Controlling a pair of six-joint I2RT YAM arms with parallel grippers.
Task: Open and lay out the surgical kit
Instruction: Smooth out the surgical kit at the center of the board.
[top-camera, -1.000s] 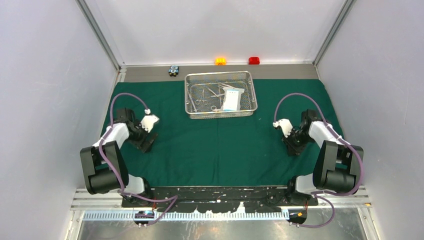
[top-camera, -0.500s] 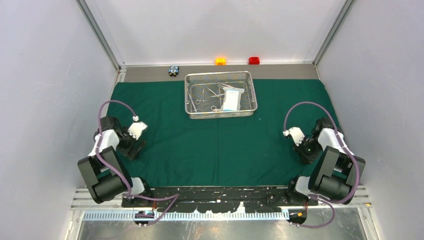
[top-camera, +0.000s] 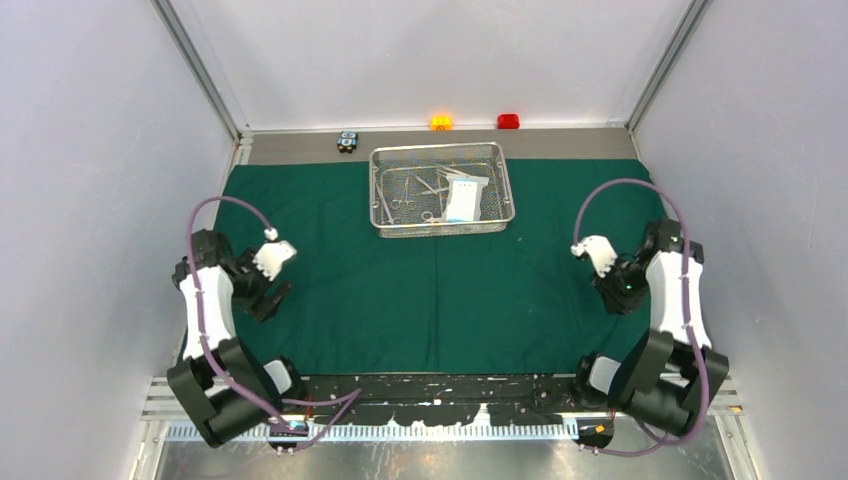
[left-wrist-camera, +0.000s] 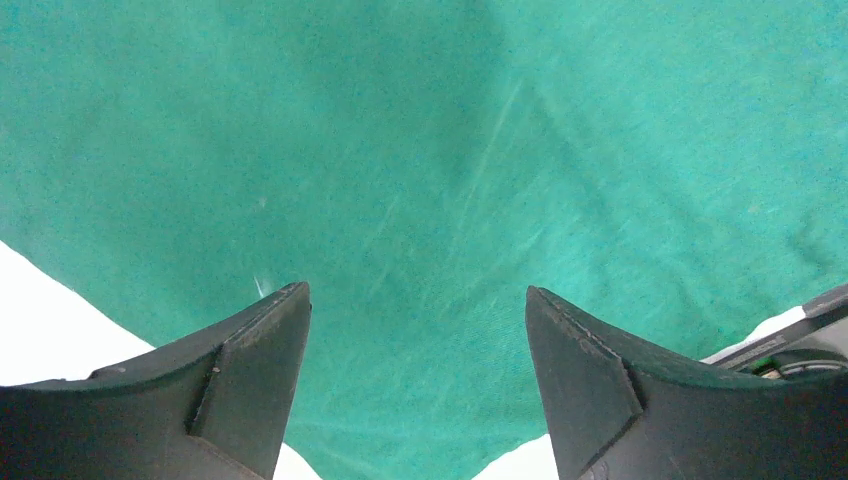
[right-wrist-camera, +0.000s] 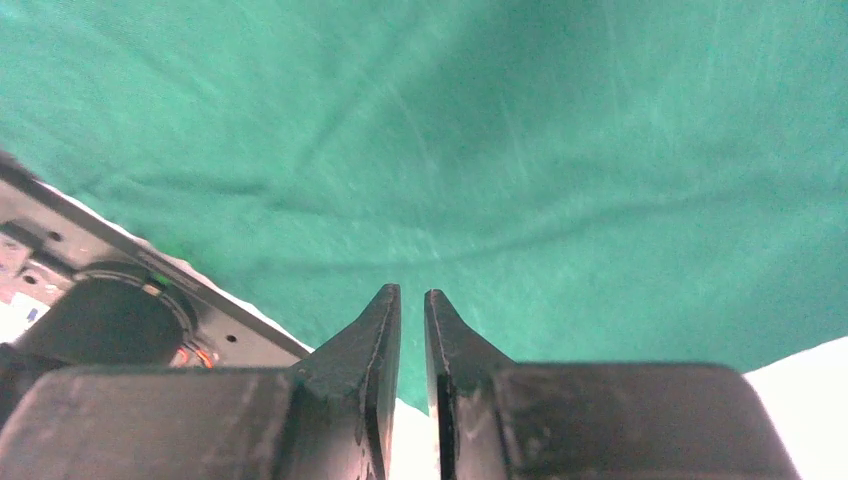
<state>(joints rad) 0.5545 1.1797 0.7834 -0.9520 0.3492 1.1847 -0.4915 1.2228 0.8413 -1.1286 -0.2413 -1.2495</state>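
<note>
Left tool (left-wrist-camera: 415, 290) hung wide open over the near-left part of the dark green cloth wrap (top-camera: 440, 290), which lay spread flat on the bench. Right tool (right-wrist-camera: 412, 290) was all but closed and empty at the near-right edge. The wire-mesh tray (top-camera: 443, 229) sat far centre, holding the steel instruments (top-camera: 405, 195) and the white-blue packet (top-camera: 462, 200).

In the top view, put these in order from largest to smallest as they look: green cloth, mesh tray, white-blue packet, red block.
1. green cloth
2. mesh tray
3. white-blue packet
4. red block
</note>
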